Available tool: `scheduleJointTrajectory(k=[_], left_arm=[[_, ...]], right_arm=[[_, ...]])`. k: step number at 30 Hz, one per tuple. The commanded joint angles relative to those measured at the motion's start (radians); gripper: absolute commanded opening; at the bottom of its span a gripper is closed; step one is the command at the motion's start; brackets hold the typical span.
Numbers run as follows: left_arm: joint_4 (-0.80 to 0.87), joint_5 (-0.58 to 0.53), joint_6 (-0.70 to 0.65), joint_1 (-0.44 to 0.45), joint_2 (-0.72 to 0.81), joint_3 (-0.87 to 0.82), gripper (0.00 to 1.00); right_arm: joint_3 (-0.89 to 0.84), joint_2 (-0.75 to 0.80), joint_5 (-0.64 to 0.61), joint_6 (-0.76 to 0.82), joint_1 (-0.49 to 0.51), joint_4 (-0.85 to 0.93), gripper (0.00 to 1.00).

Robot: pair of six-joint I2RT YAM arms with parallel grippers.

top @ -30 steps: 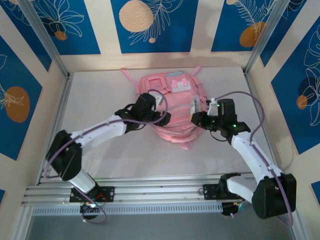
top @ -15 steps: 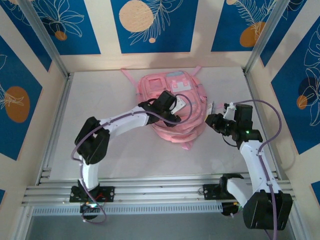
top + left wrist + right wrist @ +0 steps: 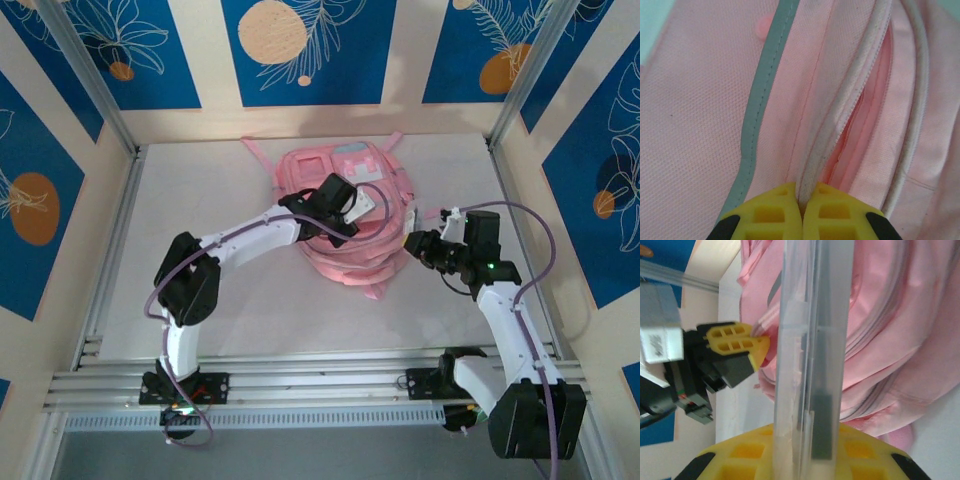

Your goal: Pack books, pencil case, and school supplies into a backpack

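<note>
While left claw [image 3: 801, 200] pinches backpack [image 3: 700, 125] at its open zip, right claw [image 3: 805, 447] clamps a clear bag [image 3: 810, 340]

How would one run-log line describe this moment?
left gripper: shut on zipper edge of backpack | right gripper: holding clear plastic bag beside backpack

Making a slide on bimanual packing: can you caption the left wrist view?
Left gripper shut on the zipper edge of the pink backpack, pocket slit open beside it.
</note>
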State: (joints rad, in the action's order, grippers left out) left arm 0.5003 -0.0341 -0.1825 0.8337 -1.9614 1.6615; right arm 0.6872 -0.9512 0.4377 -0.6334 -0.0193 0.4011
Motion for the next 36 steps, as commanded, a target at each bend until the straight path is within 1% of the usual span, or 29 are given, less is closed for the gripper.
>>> scheduleJointTrajectory(k=[1,6,8,10,14,16,20,24,32,36], left_arm=[[0.041,0.089,0.066,-0.011,0.021,0.07,0.0],[0.014,0.129,0.15,-0.057,0.032,0.085,0.0],[0.011,0.167,0.199,-0.076,0.034,0.097,0.0],[-0.002,0.202,0.25,-0.085,0.045,0.101,0.0],[-0.06,0.244,0.308,-0.088,0.082,0.078,0.0],[-0.104,0.24,0.327,-0.087,0.1,0.053,0.0],[-0.124,0.205,0.328,-0.087,0.101,0.04,0.0],[-0.128,0.192,0.316,-0.087,0.08,0.037,0.0],[-0.16,0.15,0.312,-0.091,0.065,0.018,0.0],[-0.191,0.159,0.356,-0.107,0.075,0.024,0.0]], right_arm=[[-0.008,-0.02,0.039,-0.021,0.04,-0.048,0.0],[-0.002,-0.078,0.054,-0.065,0.126,-0.122,0.0],[-0.001,-0.117,0.052,-0.086,0.162,-0.171,0.0],[0.012,-0.17,0.054,-0.116,0.191,-0.221,0.0],[0.067,-0.282,0.045,-0.151,0.226,-0.298,0.0],[0.113,-0.335,0.051,-0.159,0.229,-0.294,0.0],[0.141,-0.38,0.073,-0.175,0.241,-0.305,0.0],[0.104,-0.328,0.038,-0.172,0.256,-0.269,0.0],[0.059,-0.137,-0.063,-0.117,0.23,-0.036,0.0],[0.018,-0.081,-0.051,-0.123,0.217,0.013,0.0]])
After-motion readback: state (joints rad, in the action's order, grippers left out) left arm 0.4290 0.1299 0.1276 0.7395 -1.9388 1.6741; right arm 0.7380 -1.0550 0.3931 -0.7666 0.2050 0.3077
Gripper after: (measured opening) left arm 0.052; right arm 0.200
